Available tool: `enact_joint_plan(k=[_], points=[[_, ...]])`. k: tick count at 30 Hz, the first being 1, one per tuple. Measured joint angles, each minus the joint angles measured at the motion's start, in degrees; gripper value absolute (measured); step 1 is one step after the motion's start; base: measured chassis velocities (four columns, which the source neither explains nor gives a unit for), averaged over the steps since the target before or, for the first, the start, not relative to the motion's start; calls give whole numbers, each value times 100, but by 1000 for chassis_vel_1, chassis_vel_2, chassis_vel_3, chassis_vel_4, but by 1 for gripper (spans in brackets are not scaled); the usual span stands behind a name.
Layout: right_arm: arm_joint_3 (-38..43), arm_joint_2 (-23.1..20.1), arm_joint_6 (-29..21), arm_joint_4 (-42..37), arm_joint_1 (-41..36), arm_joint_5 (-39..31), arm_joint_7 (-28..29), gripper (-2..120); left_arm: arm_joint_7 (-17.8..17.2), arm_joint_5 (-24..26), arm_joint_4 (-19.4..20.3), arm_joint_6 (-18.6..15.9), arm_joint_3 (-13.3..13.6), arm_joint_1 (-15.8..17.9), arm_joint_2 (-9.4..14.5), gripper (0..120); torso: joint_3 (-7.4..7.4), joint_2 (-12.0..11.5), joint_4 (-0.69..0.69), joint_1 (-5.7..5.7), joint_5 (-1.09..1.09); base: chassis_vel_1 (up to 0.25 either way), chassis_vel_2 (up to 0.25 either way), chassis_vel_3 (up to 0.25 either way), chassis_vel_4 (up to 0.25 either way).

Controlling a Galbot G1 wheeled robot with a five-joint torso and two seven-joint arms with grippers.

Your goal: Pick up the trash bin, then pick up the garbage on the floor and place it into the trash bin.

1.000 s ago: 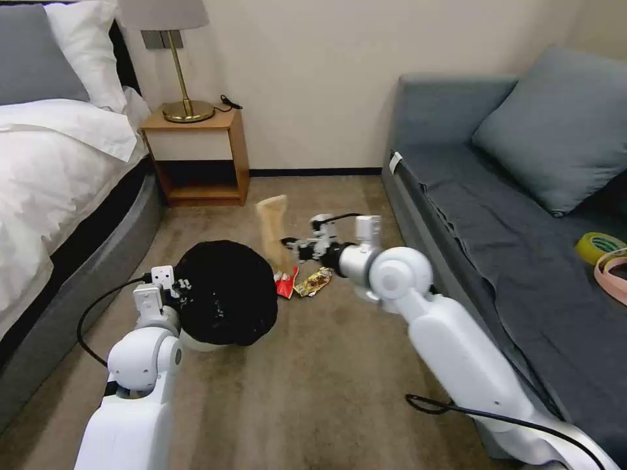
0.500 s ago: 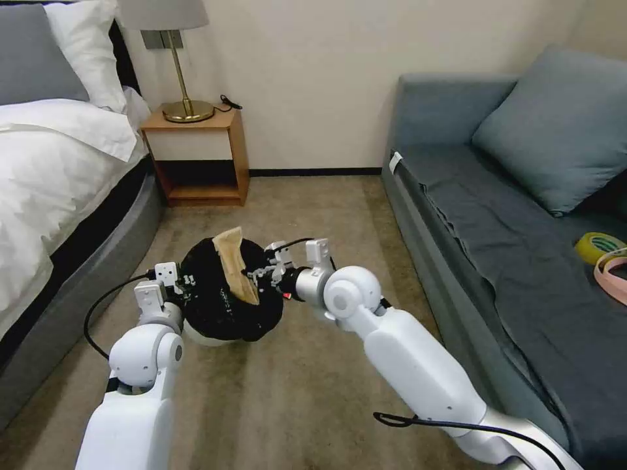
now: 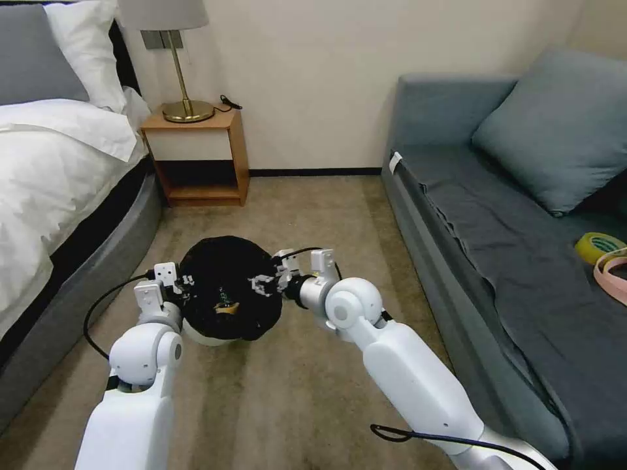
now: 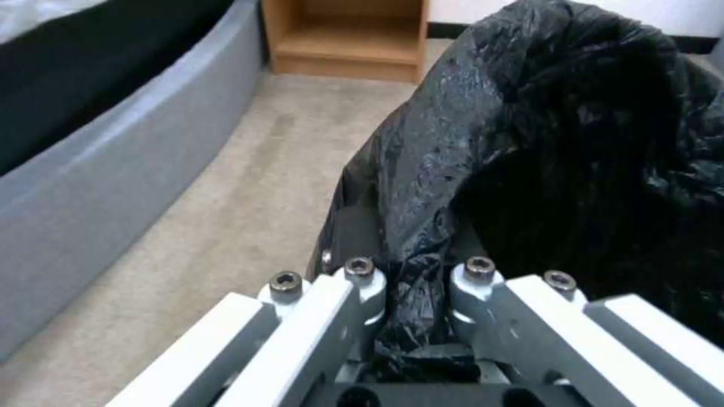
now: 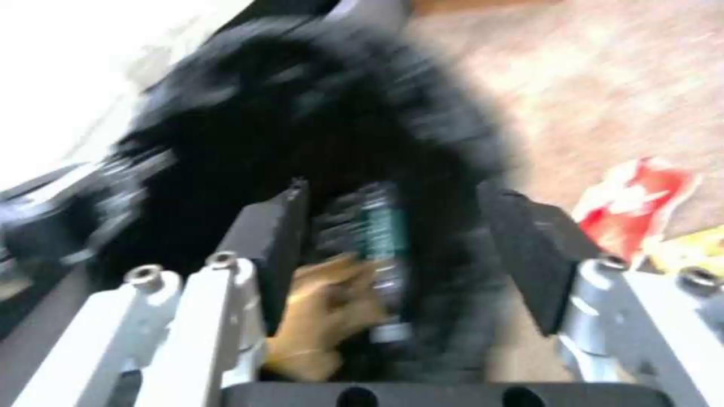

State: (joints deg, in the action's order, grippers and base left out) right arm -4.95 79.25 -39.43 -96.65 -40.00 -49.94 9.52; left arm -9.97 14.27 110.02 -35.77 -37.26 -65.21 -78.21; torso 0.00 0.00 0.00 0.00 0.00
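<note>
The left gripper (image 4: 411, 316) pinched the black-bagged rim of the trash bin (image 3: 222, 290), held just above the floor (image 3: 294, 391). The right gripper (image 3: 262, 284) hovered over the bin's mouth, jaws spread wide and empty; the tan paper wrapper (image 5: 324, 316) lay inside

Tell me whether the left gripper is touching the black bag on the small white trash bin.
Touching. The left wrist view shows the left gripper closed on a fold of the crinkly black bag at the rim, plastic bunched between its fingers.
</note>
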Motion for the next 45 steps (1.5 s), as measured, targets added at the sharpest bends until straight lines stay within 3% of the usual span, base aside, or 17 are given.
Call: enact_joint_plan(k=[7,8,11,23,45], points=[[342,-101,209,300,-138,399,-45,82,-47,-27,-53,-6,-143,15,54,5,0,0,0,0,0,0,0,0,0],[472,-108,361,569,-218,661,-46,91,-41,-123,-98,13,-192,16,68,5,0,0,-1,0,0,0,0,0,0],[620,-103,546,972,-328,1036,-47,98,-38,-223,-147,65,-274,-25,102,5,0,0,-1,0,0,0,0,0,0],[1009,-31,1205,2145,-479,1902,-383,100,-8,-112,-447,249,-524,-135,262,5,0,0,-1,0,0,0,0,0,0],[1005,166,1223,2117,-552,1895,-512,100,-18,2,-544,337,-965,-201,477,5,0,0,0,0,0,0,0,0,0]])
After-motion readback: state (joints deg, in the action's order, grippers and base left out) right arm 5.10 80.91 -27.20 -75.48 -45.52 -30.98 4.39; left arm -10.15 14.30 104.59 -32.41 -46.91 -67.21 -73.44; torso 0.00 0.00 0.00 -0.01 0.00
